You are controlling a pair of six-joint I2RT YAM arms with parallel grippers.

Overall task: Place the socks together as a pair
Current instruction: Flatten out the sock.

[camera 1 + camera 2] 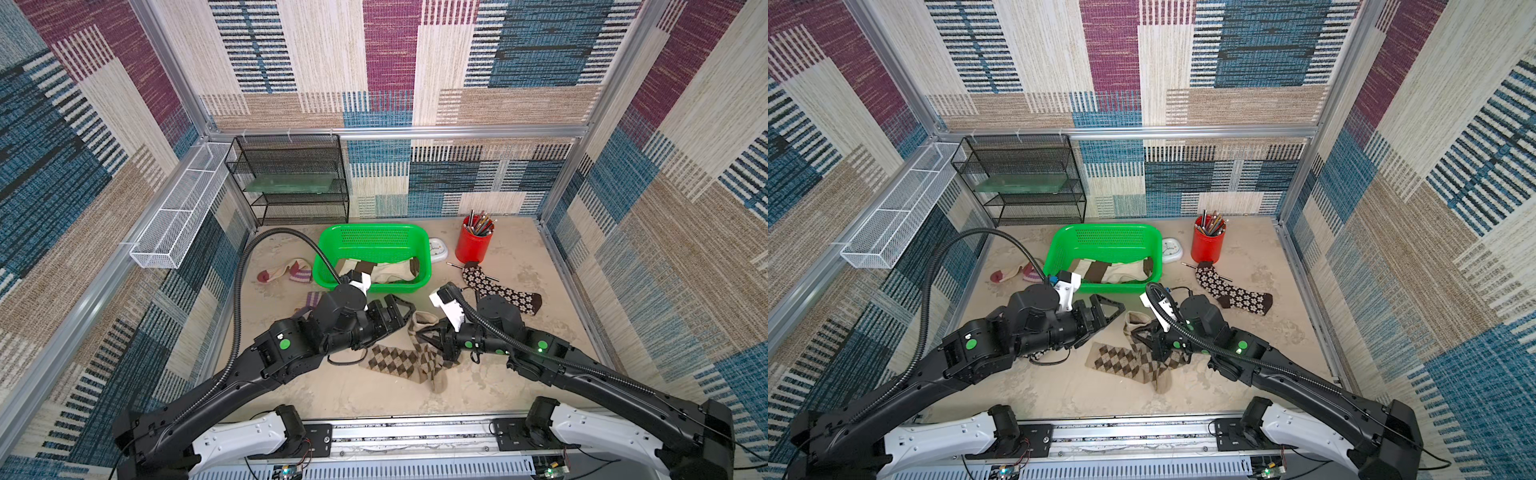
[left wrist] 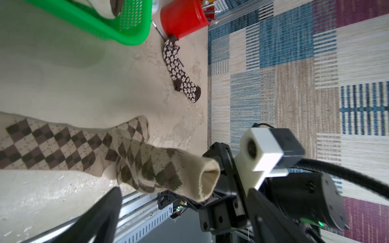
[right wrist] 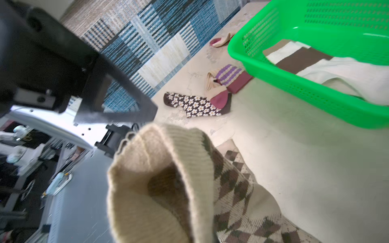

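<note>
Tan-brown knit dominates the near centre of the beige tabletop point(image 1: 332, 395), where two socks cross. The flat argyle sock point(image 1: 390, 360) lies spread out. The lifted argyle sock point(image 2: 164, 168) has its cuff raised, pinched in the closed right gripper point(image 1: 430, 332). The left gripper point(image 1: 405, 316) hovers just left of that cuff, jaws spread wide, holding nothing. Farther back, a green basket point(image 1: 374, 227) holds the cream banded socks point(image 1: 390, 272). A daisy sock point(image 1: 498, 291) lies far right beside a red pencil cup point(image 1: 471, 249). A purple-striped sock point(image 1: 286, 272) lies left of the basket.
</note>
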